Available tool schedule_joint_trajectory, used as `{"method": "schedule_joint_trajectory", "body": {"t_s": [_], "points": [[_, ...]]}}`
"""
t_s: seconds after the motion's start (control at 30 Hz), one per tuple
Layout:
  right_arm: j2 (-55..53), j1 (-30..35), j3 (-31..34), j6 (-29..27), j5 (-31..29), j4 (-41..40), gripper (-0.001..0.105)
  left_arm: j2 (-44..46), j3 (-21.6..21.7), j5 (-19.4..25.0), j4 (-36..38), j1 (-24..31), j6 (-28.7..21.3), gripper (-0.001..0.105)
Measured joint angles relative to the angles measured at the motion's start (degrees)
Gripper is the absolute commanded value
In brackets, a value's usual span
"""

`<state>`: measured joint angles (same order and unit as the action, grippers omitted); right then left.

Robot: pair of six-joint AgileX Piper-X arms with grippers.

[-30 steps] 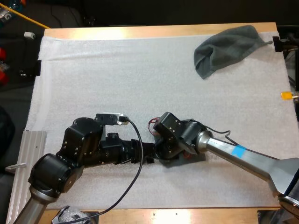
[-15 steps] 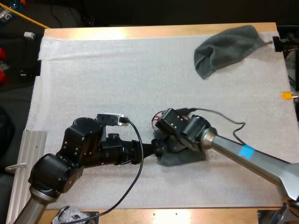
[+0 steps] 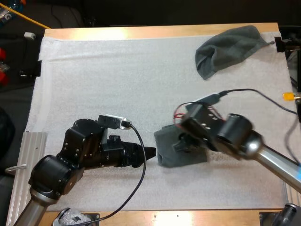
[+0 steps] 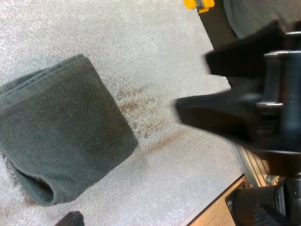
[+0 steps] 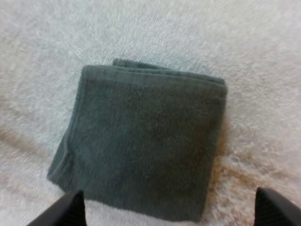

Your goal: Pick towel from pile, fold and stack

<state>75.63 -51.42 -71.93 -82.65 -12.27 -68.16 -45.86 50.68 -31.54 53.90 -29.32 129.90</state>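
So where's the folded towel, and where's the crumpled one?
folded towel [image 5: 146, 141], right wrist view, centre of its top layer.
crumpled towel [image 3: 228, 51], high view, middle of the heap.

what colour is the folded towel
The folded towel is a plain dark grey-green with no pattern. It shows best in the right wrist view.

**Around the work area**

A white mat [image 3: 117, 84] covered most of the wooden table [image 3: 141, 32]. A ribbed metal plate [image 3: 23, 146] lay just beside the mat's near left corner. Crumpled clear plastic [image 3: 70, 217] sat at the table's near edge.
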Motion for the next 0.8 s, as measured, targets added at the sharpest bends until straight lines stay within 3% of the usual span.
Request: {"method": "schedule_joint_trajectory", "body": {"t_s": [0.23, 0.43, 0.57, 0.8], "points": [[-11.6, 0.0, 0.0, 0.4, 0.9, -5.9, 0.068, 0.0, 0.0, 0.0, 0.0, 0.0, -1.0, 0.068], [-21.4, 0.0, 0.0, 3.5, 7.2, -10.3, 0.068, 0.0, 0.0, 0.0, 0.0, 0.0, -1.2, 0.068], [-26.6, 0.0, 0.0, 5.9, 12.0, -11.0, 0.068, 0.0, 0.0, 0.0, 0.0, 0.0, -1.3, 0.068], [-32.5, 0.0, -0.1, 9.0, 13.4, -11.1, 0.068, -0.4, 0.0, 0.0, -0.2, 0.0, -3.7, 0.068]]}}
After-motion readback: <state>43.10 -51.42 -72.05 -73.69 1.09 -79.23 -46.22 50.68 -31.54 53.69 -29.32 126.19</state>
